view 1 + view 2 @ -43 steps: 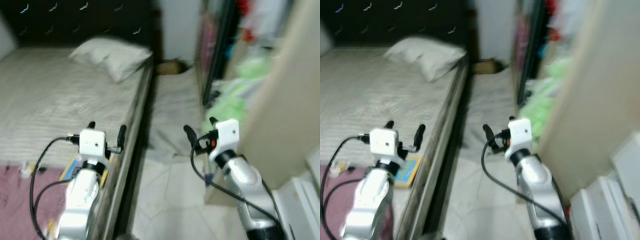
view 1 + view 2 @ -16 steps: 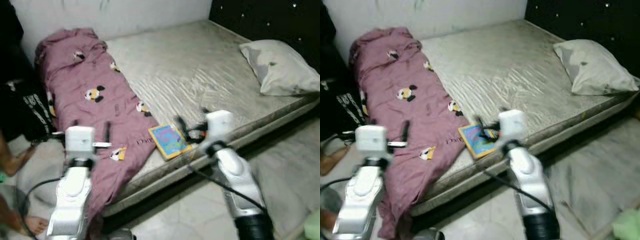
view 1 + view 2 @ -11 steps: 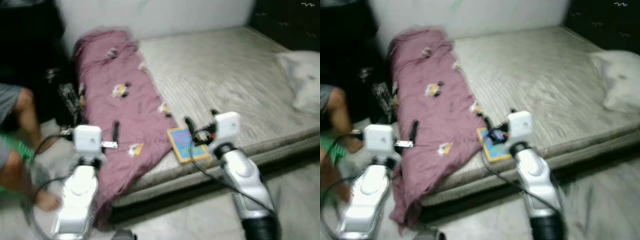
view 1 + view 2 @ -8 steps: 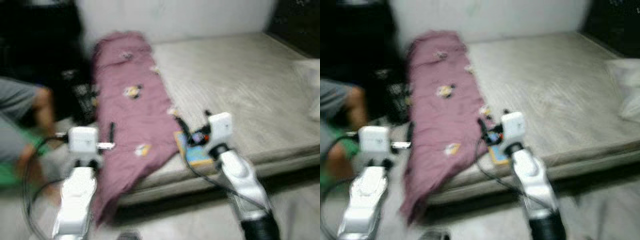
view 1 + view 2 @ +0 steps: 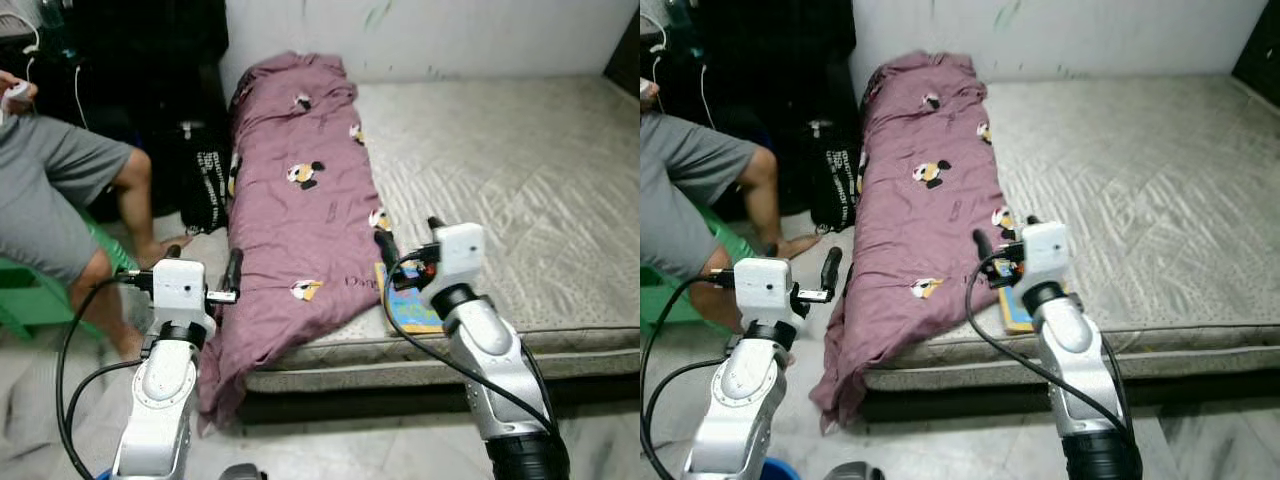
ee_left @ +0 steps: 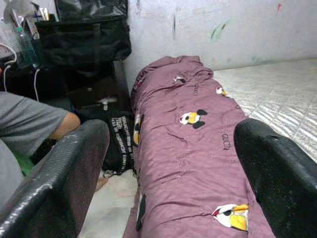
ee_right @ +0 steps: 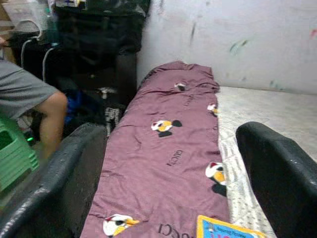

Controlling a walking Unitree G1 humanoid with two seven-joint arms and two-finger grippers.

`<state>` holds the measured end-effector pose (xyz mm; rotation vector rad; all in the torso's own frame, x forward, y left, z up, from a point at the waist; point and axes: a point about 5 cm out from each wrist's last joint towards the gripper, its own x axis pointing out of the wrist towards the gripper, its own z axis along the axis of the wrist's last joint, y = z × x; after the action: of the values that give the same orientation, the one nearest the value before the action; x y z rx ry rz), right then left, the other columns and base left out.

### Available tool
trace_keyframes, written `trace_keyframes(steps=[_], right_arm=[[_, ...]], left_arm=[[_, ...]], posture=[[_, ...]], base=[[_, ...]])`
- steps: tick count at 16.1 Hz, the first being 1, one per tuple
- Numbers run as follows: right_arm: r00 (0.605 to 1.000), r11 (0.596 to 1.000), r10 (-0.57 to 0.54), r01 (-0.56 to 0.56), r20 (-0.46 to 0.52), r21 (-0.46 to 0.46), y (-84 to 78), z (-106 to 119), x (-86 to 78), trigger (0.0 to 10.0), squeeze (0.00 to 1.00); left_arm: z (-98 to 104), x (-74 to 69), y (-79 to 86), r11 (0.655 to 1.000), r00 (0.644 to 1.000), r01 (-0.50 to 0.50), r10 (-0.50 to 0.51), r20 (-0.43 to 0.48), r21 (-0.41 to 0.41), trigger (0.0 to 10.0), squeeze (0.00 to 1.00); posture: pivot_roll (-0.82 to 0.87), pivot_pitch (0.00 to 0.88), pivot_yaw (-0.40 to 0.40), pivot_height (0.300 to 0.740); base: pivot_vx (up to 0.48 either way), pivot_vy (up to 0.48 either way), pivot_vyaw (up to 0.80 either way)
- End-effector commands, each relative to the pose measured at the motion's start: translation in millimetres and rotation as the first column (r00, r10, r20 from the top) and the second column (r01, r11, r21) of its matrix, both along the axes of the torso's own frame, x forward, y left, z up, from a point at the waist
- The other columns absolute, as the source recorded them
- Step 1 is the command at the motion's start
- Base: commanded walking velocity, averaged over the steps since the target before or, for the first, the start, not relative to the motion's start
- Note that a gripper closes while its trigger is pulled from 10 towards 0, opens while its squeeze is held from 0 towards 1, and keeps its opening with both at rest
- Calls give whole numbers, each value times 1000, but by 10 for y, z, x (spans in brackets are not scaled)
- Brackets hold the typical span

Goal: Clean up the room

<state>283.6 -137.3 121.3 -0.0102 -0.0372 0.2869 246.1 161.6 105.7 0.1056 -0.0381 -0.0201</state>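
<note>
Ahead, purple quilt along the mattress's left edge, its end hanging to the floor; book by the front edge, beside the quilt. Left gripper and right gripper raised, fingers spread wide, empty. Seated person far left.

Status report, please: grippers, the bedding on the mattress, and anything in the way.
Left gripper open, empty. Right gripper open over the book. Purple blanket hangs off the mattress edge. Seated person close on the left.
</note>
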Motion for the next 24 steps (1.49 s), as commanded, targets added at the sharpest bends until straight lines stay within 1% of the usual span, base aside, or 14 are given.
trace_keyframes(steps=[1, 10, 23, 24], right_arm=[[1000, 1000, 18, -18, 10, 5, 59, 18, 7, 10000, 0], [1000, 1000, 19, -19, 14, 1, 65, 17, 12, 10000, 0], [1000, 1000, 24, -24, 17, -3, 69, 11, 16, 10000, 0], [999, 1000, 27, -26, 18, -6, 67, 13, 18, 10000, 0]], left_arm=[[73, 17, 33, 1000, 999, 1, -1, 35, 3, 10000, 0], [88, 27, 18, 1000, 999, 19, -19, 48, -2, 10000, 0], [85, 37, 13, 999, 998, 32, -32, 51, -1, 10000, 0], [81, 36, 16, 1000, 999, 27, -27, 46, 0, 10000, 0]], posture=[[-51, 0, -12, 740], [-52, 0, -12, 740], [-51, 0, -10, 740], [-51, 0, -10, 740]], base=[[0, 0, 0], [0, 0, 0], [302, 0, 0], [0, 0, 0]])
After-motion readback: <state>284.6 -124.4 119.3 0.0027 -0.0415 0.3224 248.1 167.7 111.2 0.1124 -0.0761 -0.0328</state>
